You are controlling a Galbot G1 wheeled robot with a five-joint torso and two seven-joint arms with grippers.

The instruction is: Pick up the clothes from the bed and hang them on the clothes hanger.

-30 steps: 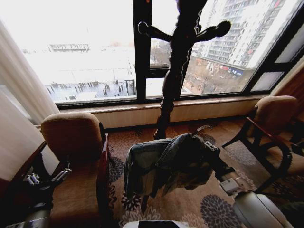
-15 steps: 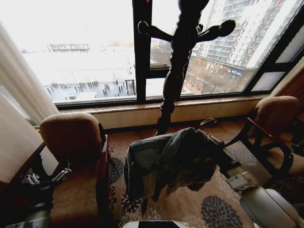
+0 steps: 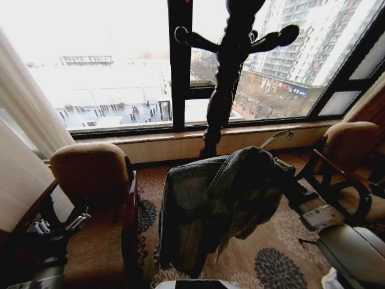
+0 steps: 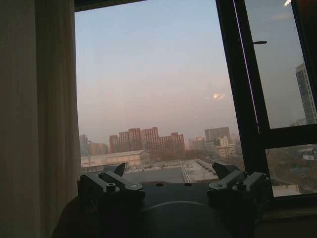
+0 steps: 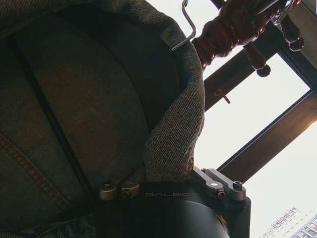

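One faded denim jacket (image 3: 213,205), collar up and sleeves dangling, is hanging on its hanger (image 3: 275,139) mid-air before the coat stand (image 3: 225,84), the right gripper (image 3: 287,178) clamping its shoulder; left gripper (image 4: 173,181) is sitting open.

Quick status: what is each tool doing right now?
Left tool: open, empty, parked low beside the armchair.
Right tool: shut on the denim jacket.

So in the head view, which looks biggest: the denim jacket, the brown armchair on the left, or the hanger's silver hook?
1. Denim jacket and left armchair: about alike, and the jacket hangs nearer the camera, so unranked.
2. Silver hook: clearly smallest.
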